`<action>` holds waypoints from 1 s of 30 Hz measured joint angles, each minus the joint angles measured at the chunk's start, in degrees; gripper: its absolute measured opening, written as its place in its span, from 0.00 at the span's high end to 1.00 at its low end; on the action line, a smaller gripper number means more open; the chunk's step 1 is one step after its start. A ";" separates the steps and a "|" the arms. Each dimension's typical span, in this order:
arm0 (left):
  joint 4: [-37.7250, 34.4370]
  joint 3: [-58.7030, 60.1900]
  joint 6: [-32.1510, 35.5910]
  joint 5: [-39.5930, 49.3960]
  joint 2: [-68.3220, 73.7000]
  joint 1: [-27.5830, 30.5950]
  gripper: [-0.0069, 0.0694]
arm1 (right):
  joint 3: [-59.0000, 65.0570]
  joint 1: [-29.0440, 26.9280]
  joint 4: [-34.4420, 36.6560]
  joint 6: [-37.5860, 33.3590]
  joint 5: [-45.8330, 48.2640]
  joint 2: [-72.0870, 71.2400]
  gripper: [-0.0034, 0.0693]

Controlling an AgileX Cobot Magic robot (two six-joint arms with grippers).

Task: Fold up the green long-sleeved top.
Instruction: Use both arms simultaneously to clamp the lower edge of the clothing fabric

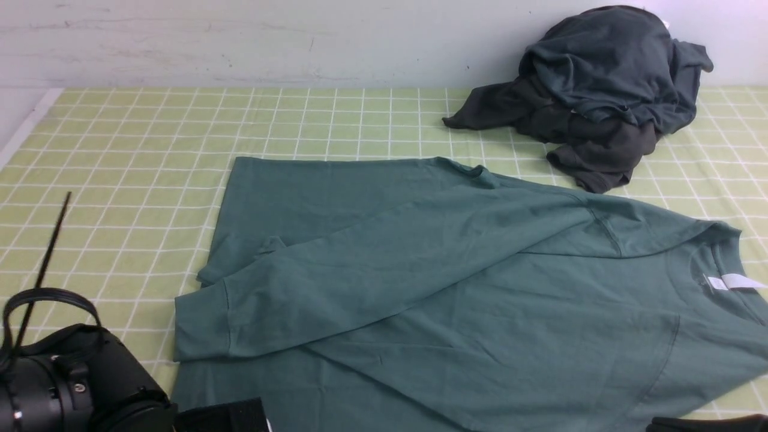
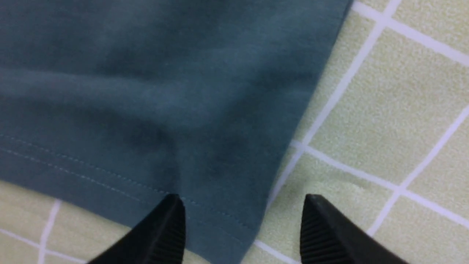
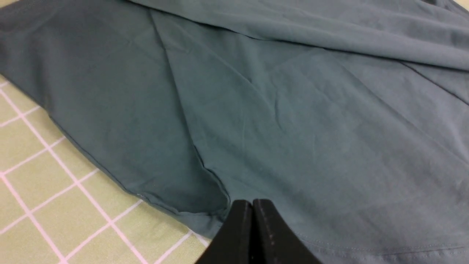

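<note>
The green long-sleeved top [image 1: 456, 282] lies spread on the checked tablecloth, neck and white label [image 1: 729, 282] to the right. One sleeve lies across the body, with its ribbed cuff [image 1: 204, 324] at the left. My left gripper [image 2: 242, 205] is open. One fingertip is over the stitched hem corner of the top [image 2: 146, 91] and the other over bare cloth. Only a black part of it [image 1: 228, 417] shows in the front view. My right gripper [image 3: 253, 205] is shut above the near edge of the top [image 3: 293, 110], clear of the fabric. It barely shows at the bottom right of the front view [image 1: 708, 423].
A heap of dark charcoal-grey clothes [image 1: 600, 90] lies at the back right by the wall. The yellow-green checked tablecloth [image 1: 132, 150] covers the table. The table's left edge runs along the far left. A thin black rod [image 1: 45, 264] stands above my left arm.
</note>
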 joint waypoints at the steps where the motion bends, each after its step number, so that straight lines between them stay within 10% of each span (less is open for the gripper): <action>1: 0.22 0.00 0.03 -0.47 0.59 0.00 0.40 | 0.00 0.00 0.13 0.00 -0.10 0.00 0.97; 13: 0.90 0.00 0.03 -3.77 1.18 0.00 0.90 | 0.00 0.00 0.20 -0.21 -1.21 0.00 0.97; 23: 0.34 -2.86 -9.53 1.64 -8.54 0.00 0.91 | -5.28 0.00 -3.37 0.16 4.93 2.79 0.97; 30: 6.89 -2.89 -27.99 1.74 -11.71 0.00 0.91 | -23.66 0.00 -19.82 4.84 20.73 22.32 0.97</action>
